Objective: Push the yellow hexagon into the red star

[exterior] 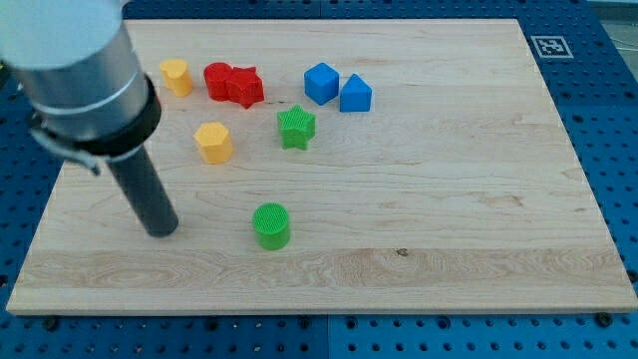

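The yellow hexagon [213,142] sits left of the board's middle. The red star [246,86] lies above and a little right of it, touching a second red block [219,79] on its left. My tip [161,229] rests on the board below and left of the yellow hexagon, apart from it, and left of the green cylinder [271,225]. The rod leans up to the view's top left, where the arm's grey body fills the corner.
A second yellow block [176,76] stands at the top left, next to the arm. A green star [296,127] lies right of the yellow hexagon. Two blue blocks [321,83] [355,94] sit side by side at the top middle. The wooden board [478,199] lies on a blue pegboard.
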Robot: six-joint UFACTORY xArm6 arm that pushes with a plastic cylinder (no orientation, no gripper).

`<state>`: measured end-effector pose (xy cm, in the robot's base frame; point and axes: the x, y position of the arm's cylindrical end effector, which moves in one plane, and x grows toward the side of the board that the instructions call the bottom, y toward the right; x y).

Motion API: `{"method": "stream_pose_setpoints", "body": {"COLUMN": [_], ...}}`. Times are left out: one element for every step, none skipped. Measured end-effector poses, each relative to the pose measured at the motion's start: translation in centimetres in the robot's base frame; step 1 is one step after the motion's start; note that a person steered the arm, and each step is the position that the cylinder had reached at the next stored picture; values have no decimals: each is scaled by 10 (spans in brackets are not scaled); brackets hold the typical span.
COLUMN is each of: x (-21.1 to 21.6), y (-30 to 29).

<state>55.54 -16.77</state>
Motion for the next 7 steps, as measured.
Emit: {"method": "stream_pose_setpoints", "body": {"x": [24, 25, 20, -5, -41, -76, -107], "y": [15, 41, 55, 55, 43, 33, 30]}}
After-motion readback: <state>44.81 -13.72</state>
